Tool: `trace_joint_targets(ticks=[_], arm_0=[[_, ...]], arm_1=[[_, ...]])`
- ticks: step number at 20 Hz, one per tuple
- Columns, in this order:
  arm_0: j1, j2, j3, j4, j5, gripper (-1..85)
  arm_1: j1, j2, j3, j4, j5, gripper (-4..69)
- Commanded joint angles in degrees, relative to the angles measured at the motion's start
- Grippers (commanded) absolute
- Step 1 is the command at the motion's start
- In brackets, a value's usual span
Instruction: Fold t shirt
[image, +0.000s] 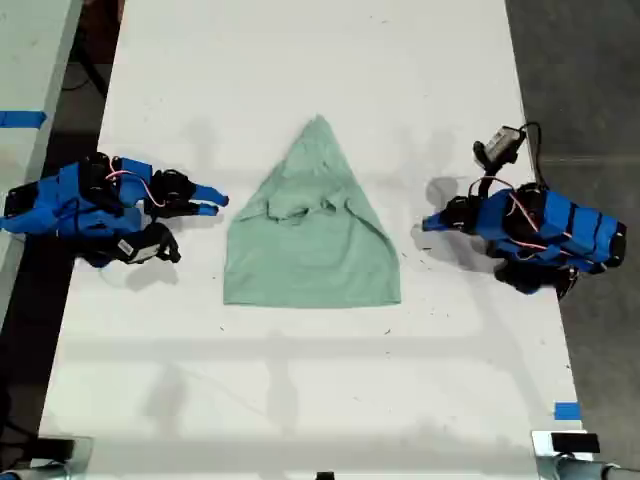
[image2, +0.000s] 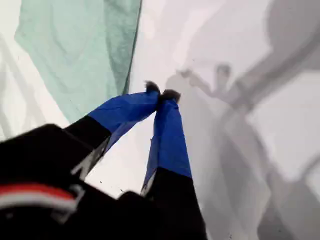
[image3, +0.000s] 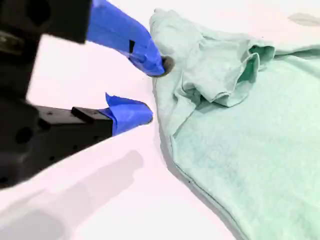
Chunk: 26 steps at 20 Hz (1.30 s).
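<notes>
At the near edge of the exterior view the white bench (image: 300, 380) lies bare, with a tab of blue tape (image: 566, 410) at that view's lower right. Next comes the t shirt (image: 312, 240), flat on the bench about midway between the two arms. Its straight hem is the nearest part and runs across the view. From the hem the cloth narrows to a bunched point, so its long axis runs from hem to point and the point aims at the exterior view's top. A crumpled fold sits across the cloth about halfway up. Level with that fold, at the exterior view's left, my second end effector (image: 212, 200) lies low over the bench with its jaws apart and nothing between them. In its own wrist view my second end effector (image3: 154, 90) is just beside the shirt's (image3: 250, 140) rumpled edge, not touching it. At the exterior view's right, my first end effector (image: 428, 222) has its tips pressed together on nothing. The first wrist view shows those tips (image2: 161, 93) over bare bench, with the shirt's (image2: 75, 50) side edge near but apart.
</notes>
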<state>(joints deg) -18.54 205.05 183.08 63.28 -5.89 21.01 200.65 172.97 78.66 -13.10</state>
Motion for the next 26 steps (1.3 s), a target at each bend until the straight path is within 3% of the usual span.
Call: trace_joint_targets(ticks=[1, 9, 14, 17, 20, 26], arm_0=[[-0.6, 0.4, 0.4, 0.0, -0.6, 11.5], [-0.5, 0.4, 0.4, 0.0, -0.6, 11.5], [-0.5, 0.4, 0.4, 0.0, -0.6, 11.5], [-0.5, 0.4, 0.4, 0.0, -0.6, 11.5], [-0.5, 0.4, 0.4, 0.0, -0.6, 11.5], [-0.5, 0.4, 0.4, 0.0, -0.6, 11.5]], arm_1=[[2.7, -0.2, 4.2, -0.3, -2.6, 1.3], [0.9, -0.2, 3.1, -1.4, -3.3, 9.6], [-13.3, -13.8, -6.2, -3.2, 9.8, 19.4], [-17.5, -40.3, -20.4, -9.5, 14.2, 22.1], [-21.0, -63.1, -29.5, -20.4, 17.1, 22.8], [-23.4, -80.3, -34.5, -31.1, 20.1, 22.4]])
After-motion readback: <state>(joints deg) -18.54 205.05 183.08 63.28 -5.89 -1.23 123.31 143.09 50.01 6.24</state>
